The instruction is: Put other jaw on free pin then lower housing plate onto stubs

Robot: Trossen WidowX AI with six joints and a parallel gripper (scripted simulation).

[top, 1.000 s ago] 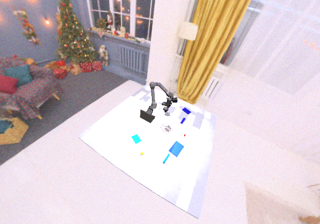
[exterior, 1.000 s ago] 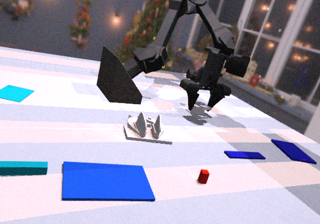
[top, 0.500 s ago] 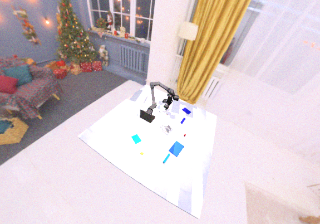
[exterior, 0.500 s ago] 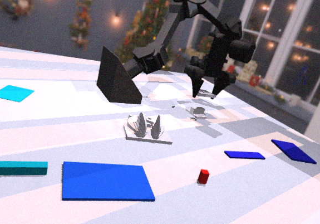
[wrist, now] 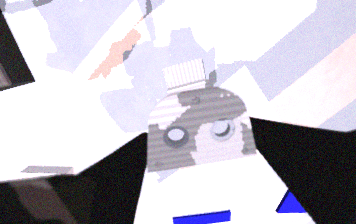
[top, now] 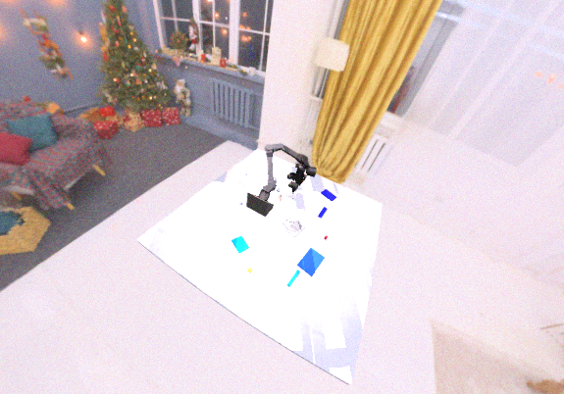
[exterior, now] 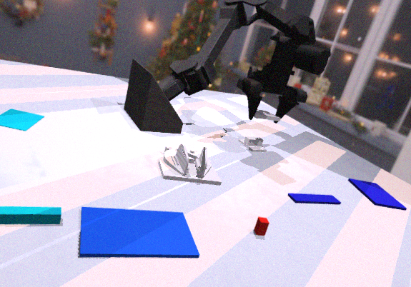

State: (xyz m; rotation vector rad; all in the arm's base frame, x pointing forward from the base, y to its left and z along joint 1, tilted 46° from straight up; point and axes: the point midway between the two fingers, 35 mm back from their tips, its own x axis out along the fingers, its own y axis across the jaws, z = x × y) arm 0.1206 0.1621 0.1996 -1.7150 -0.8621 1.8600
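Note:
My gripper (top: 290,182) (exterior: 263,120) (wrist: 195,129) is shut on the housing plate (exterior: 269,116) (wrist: 202,146), a pale grey plate with a rounded edge and two round holes. It holds the plate above the table, off to the window side of the gear base. The white gear base (top: 301,230) (exterior: 209,180) stands on the table. Two upright pale jaws, the left jaw (exterior: 180,161) and the right jaw (exterior: 203,162), stand on it side by side. The pins are hidden, and I cannot tell whether the teeth mesh.
A small white stand (exterior: 255,144) is below the gripper. A blue slab (top: 311,262) (exterior: 136,233), a red block (top: 326,237) (exterior: 261,226), two dark blue slabs (exterior: 314,198) (exterior: 377,194), a cyan bar (top: 293,278) (exterior: 18,215) and a cyan tile (top: 240,244) (exterior: 16,119) lie around the base.

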